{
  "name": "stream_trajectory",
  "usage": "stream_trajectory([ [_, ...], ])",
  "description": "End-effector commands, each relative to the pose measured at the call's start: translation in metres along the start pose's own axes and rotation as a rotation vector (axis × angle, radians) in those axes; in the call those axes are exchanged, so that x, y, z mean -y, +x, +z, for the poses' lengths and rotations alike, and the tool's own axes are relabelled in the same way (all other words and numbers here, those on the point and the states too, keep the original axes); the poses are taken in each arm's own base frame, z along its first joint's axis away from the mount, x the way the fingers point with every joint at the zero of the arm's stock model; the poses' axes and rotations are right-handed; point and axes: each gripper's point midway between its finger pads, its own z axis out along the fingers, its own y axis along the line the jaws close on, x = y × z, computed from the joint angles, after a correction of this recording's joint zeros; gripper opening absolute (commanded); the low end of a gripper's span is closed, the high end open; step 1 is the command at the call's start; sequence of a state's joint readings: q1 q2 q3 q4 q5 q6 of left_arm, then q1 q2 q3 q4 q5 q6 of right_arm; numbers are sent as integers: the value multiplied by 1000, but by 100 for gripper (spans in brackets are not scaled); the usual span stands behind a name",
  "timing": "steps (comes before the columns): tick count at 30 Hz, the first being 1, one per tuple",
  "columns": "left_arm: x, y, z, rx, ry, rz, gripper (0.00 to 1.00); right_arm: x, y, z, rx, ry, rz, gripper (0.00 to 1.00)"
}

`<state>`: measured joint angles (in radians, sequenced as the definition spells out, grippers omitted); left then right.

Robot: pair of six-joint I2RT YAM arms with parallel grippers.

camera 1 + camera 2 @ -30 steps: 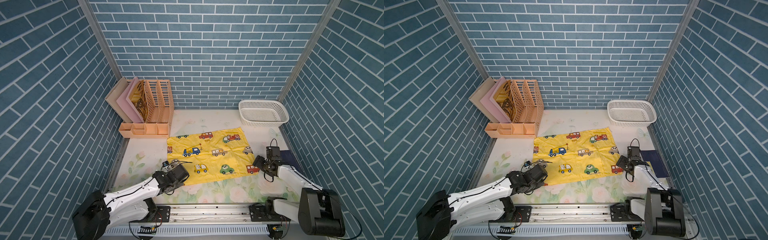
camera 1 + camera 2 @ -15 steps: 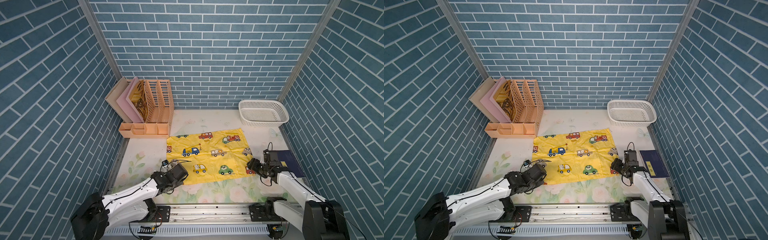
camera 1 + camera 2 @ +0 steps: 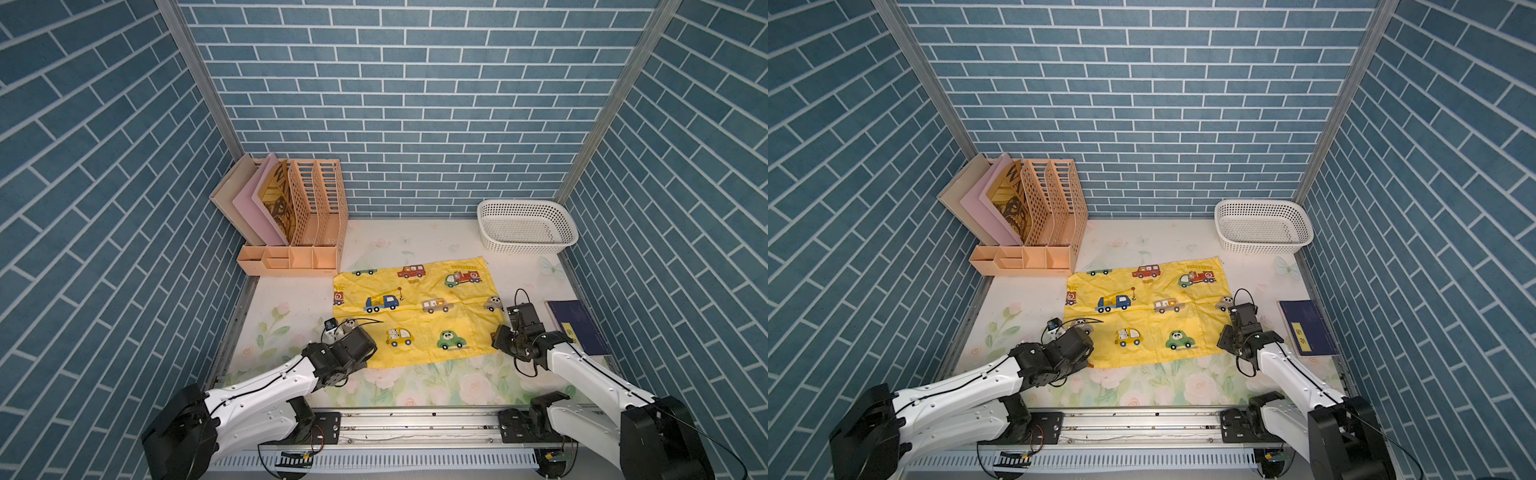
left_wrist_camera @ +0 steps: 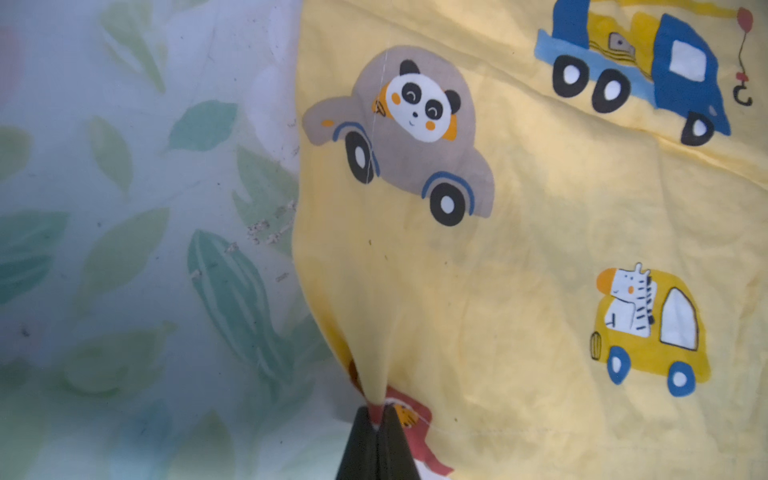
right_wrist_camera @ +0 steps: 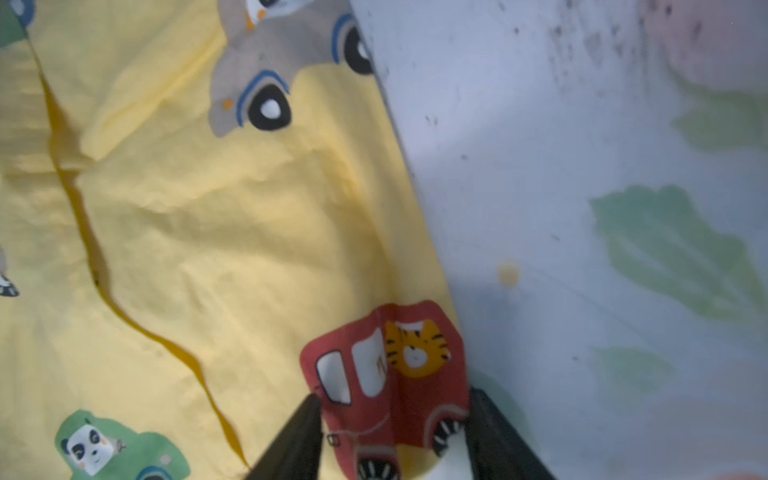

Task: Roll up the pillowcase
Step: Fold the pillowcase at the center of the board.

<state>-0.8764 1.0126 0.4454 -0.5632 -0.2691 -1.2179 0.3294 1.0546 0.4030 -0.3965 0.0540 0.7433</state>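
Observation:
The yellow pillowcase [image 3: 415, 307] [image 3: 1150, 307] lies spread flat on the floral mat, printed with cartoon cars. My left gripper [image 4: 377, 411] is shut on its near left corner, and the cloth [image 4: 498, 249] rises in a small peak into the fingertips. In both top views that gripper [image 3: 365, 359] [image 3: 1090, 361] sits low at the corner, under its wrist. My right gripper [image 5: 392, 399] [image 3: 496, 343] stands at the near right corner. Its jaws are apart, astride the red car print, where the cloth [image 5: 228, 228] buckles into a ridge between the fingers [image 5: 307, 419].
A peach file organizer [image 3: 299, 232] with boards stands at the back left. A white mesh basket [image 3: 525, 226] sits at the back right. A dark blue book [image 3: 575, 328] lies along the right edge, beside my right arm. The floral mat [image 3: 415, 382] shows in front of the pillowcase.
My right gripper has moved nearer and inward onto the pillowcase's near right corner, and its jaws have narrowed around the cloth. The left gripper has kept its hold and its place.

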Motion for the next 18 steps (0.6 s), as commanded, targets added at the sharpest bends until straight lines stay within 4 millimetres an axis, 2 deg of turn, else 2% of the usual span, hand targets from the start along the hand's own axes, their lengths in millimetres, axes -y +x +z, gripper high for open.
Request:
stream_trajectory([
  [1, 0, -7, -4, 29, -4, 4, 1, 34, 35, 5, -125, 149, 32, 37],
  [5, 1, -8, -4, 29, -6, 7, 0, 32, 27, 8, -105, 161, 21, 2],
  [6, 0, -10, -7, 35, -14, 10, 0, 32, 25, 9, -101, 163, 19, 0],
  [9, -3, -18, -17, 62, -32, 12, 0, 30, 20, 6, -89, 162, 13, 0],
  [10, -8, -19, -19, 67, -47, 13, 0, 28, 15, 2, -77, 163, 11, 0],
  [12, -5, -27, -29, 89, -40, -2, 0, 25, 3, -8, -46, 169, 3, 0],
  [18, 0, -46, -43, 119, -38, 12, 0, -4, -27, -25, -24, 103, -32, 0],
])
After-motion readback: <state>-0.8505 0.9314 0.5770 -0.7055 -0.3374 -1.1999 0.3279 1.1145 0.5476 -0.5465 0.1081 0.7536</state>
